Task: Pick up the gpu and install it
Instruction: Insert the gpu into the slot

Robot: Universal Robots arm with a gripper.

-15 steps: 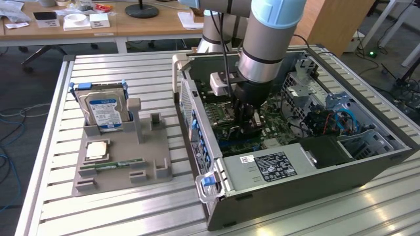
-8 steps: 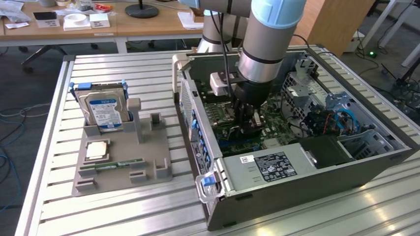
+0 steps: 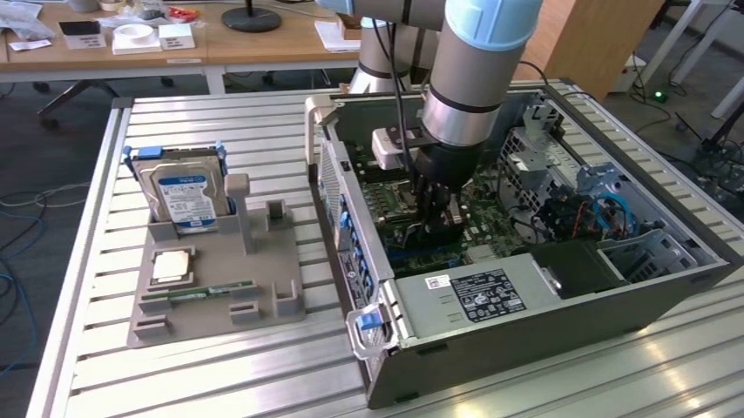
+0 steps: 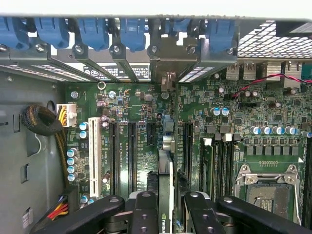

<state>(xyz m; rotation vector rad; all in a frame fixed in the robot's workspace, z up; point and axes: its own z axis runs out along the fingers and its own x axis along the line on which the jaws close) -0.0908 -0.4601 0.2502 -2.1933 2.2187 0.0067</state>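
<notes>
Deep inside the computer case (image 3: 524, 344), gpu (image 4: 165, 185) edge-on against the motherboard (image 4: 131, 97).

gpu (image 4: 165, 181): thin card seen edge-on; narrow strip, green board edge beside pale face, small green logo at near end; stands upright on long edge inside open computer case (image 3: 524, 326); above green motherboard (image 4: 141, 112), running parallel to black expansion slots (image 4: 132, 151); far end reaches metal slot brackets (image 4: 168, 58) at case wall; fully seated or just above slot, hard to tell
</notes>
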